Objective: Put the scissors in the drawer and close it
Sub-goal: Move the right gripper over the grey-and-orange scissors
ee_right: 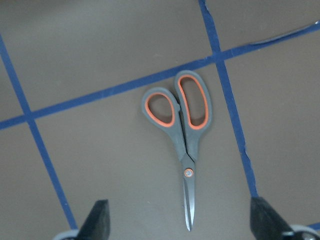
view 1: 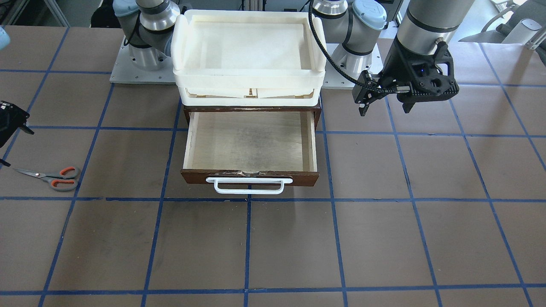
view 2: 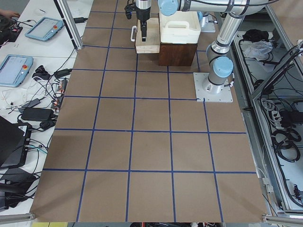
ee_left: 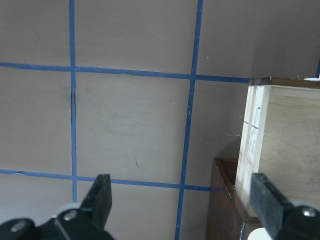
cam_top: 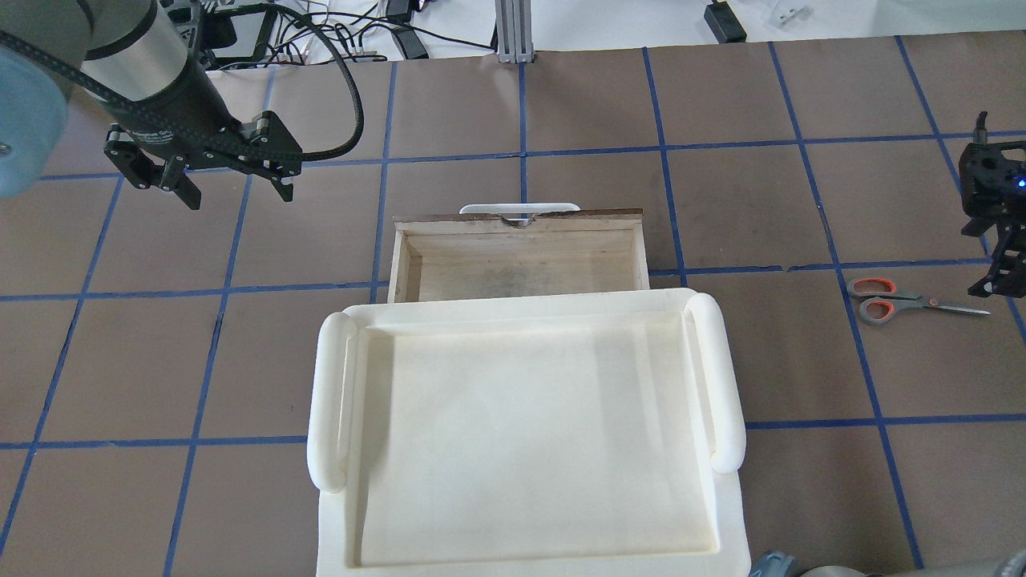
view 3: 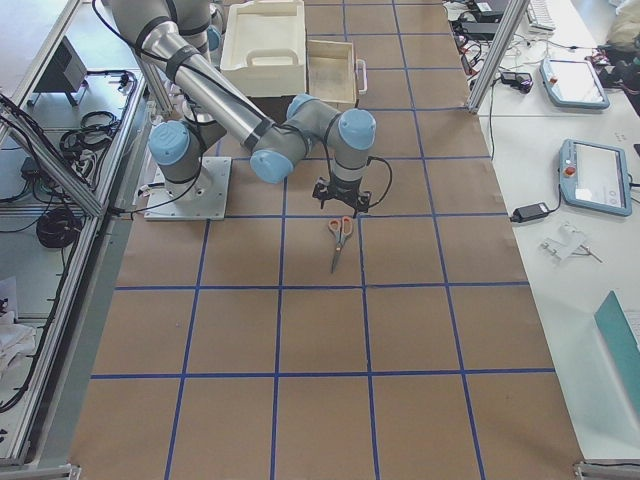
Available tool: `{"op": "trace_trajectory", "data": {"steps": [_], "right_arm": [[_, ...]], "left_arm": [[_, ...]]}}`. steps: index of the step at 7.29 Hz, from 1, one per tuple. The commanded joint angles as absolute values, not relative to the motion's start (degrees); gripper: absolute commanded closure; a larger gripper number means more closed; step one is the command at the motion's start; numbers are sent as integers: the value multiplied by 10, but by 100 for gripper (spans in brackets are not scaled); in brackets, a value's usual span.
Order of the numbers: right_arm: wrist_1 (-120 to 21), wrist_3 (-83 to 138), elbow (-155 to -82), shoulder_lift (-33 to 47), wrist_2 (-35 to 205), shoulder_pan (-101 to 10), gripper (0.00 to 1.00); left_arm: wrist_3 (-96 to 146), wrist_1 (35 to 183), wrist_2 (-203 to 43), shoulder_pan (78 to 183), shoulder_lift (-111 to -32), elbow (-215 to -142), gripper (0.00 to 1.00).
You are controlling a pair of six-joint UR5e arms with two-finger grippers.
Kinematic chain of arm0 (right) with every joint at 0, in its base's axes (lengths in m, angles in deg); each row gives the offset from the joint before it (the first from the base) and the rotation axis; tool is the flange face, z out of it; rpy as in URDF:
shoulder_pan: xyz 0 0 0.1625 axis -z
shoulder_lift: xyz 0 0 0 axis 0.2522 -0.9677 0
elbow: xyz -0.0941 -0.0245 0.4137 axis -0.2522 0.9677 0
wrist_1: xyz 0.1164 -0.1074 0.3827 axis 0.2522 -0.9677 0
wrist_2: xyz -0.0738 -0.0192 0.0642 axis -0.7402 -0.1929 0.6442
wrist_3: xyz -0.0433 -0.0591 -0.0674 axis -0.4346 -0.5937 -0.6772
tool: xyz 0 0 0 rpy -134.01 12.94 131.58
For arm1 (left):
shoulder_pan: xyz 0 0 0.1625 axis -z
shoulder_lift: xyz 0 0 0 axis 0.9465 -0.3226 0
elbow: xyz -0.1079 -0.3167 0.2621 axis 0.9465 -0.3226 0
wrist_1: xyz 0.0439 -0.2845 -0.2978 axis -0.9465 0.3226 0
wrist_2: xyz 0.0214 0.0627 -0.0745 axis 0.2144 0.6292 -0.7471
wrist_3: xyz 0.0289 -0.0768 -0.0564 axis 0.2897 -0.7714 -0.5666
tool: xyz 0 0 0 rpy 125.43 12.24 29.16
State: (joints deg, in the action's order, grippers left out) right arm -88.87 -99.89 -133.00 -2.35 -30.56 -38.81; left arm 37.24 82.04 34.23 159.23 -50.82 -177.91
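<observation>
The scissors (view 1: 51, 178) lie flat and closed on the brown table at the robot's far right; they also show in the overhead view (cam_top: 898, 300) and the right wrist view (ee_right: 182, 130). My right gripper (ee_right: 180, 220) is open and empty, hovering above their blade end (cam_top: 998, 268). The drawer (view 1: 251, 143) is pulled open with its pale inside empty and its white bar handle (view 1: 249, 186) facing away from me. My left gripper (view 1: 386, 108) is open and empty, in the air to the left of the drawer (cam_top: 239, 195). The drawer's side wall (ee_left: 255, 150) shows in the left wrist view.
Stacked white plastic trays (view 1: 249, 76) sit on top of the brown cabinet, over the back of the drawer (cam_top: 329, 401). Blue tape lines grid the brown table. The arm bases (view 1: 140, 55) stand behind the cabinet.
</observation>
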Motion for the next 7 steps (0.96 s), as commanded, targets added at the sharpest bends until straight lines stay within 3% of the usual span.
{"op": "trace_trajectory", "data": {"steps": [1, 5, 7], "right_arm": [[-953, -1059, -1338, 29, -300, -364, 0], [-1102, -1140, -1446, 32, -238, -343, 0], [-1126, -1169, -1455, 48, -215, -343, 0]], "left_arm": [[373, 821, 343, 1592, -508, -1779, 0], [372, 821, 343, 1592, -509, -1782, 0], [372, 820, 343, 1592, -510, -1781, 0]]}}
